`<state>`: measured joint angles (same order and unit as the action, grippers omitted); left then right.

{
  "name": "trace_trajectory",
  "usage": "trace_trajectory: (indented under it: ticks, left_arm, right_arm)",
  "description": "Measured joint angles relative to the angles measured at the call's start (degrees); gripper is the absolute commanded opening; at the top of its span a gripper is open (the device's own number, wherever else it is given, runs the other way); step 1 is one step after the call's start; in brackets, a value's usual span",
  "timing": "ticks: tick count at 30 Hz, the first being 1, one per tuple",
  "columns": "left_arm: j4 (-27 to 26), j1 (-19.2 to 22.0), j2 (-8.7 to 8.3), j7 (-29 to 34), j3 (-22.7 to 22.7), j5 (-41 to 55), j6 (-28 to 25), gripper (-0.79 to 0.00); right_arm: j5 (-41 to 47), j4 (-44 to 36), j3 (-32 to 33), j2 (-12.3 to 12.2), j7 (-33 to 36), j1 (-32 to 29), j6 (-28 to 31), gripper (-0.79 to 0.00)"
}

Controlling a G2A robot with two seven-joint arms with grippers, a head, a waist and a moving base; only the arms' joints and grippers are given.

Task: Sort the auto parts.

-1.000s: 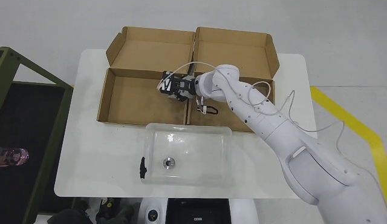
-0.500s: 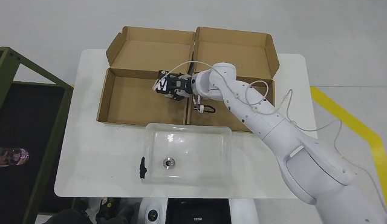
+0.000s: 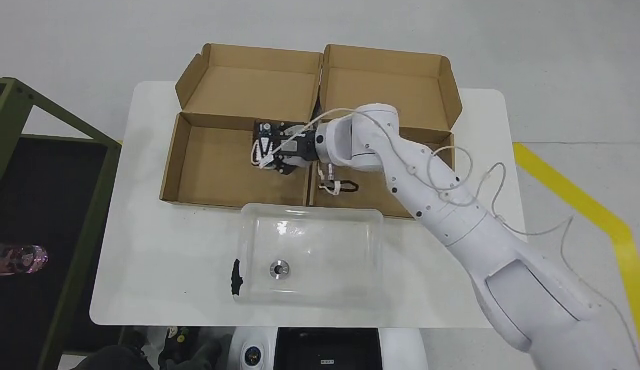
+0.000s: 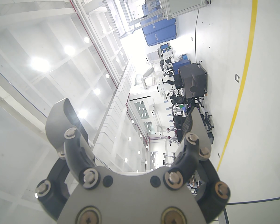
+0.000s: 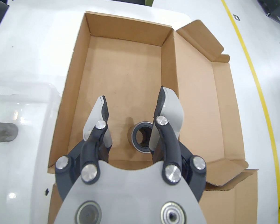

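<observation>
The brown cardboard box on the robot's left holds a metal bearing ring with a dark bore near its wall toward the second open-lidded cardboard box, while the clear plastic bin in front holds a grey metal cylinder. All three stand on a white table in a bright hall with yellow floor lines. The right gripper hangs over the ring with fingers spread and empty, and the left gripper points out across the hall, fingers wide apart.
</observation>
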<state>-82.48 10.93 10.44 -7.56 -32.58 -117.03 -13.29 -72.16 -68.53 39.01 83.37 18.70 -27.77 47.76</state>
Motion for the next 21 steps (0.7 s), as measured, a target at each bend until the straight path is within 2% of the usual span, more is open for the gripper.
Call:
trace_trajectory:
  ticks: [13, 19, 21]
  left_arm:
    - [0.0, 0.0, 0.00, 0.0, 0.0, 0.0, 0.0, 0.000]
    - [0.0, 0.0, 0.00, 0.0, 0.0, 0.0, 0.0, 0.000]
    - [0.0, 0.0, 0.00, 0.0, 0.0, 0.0, 0.0, 0.000]
  right_arm:
    - [1.5, -23.4, 6.7, -4.6, 7.0, -13.4, 7.6, -0.372]
    - [2.0, -27.1, 7.2, -5.8, 9.6, -17.9, 9.3, -0.369]
    - [2.4, -27.8, 7.1, -6.1, 9.8, -18.9, 10.0, -0.320]
